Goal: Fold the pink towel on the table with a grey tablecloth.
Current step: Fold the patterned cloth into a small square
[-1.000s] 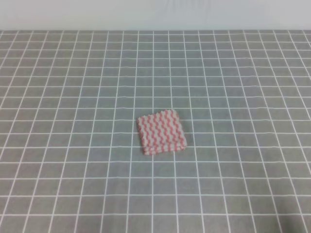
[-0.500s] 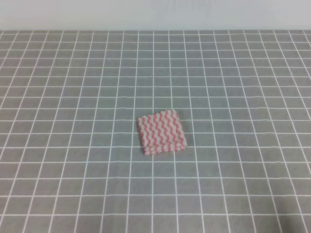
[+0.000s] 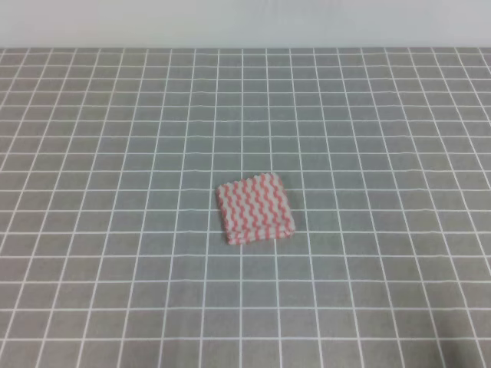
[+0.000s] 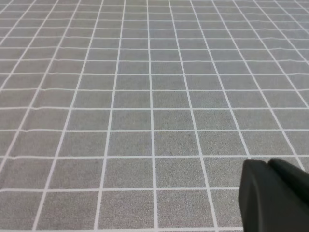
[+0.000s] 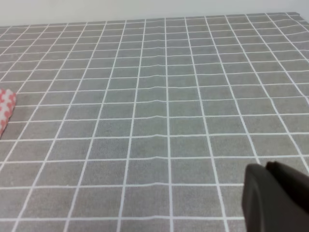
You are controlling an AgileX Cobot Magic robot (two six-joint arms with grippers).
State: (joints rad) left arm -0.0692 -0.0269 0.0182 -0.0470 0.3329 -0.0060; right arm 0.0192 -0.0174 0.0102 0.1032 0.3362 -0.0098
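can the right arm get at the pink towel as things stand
Probably yes. The pink towel lies alone on the grey tablecloth, nothing beside or over it, and it shows at the left edge of the right wrist view.

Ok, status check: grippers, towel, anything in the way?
Both grippers off the cloth, jaw state unclear. Pink towel lies folded, compact square, on the grey tablecloth. Nothing around it.

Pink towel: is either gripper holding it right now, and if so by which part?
Nothing holds it. The pink towel lies folded on the grey tablecloth, no gripper touching it.
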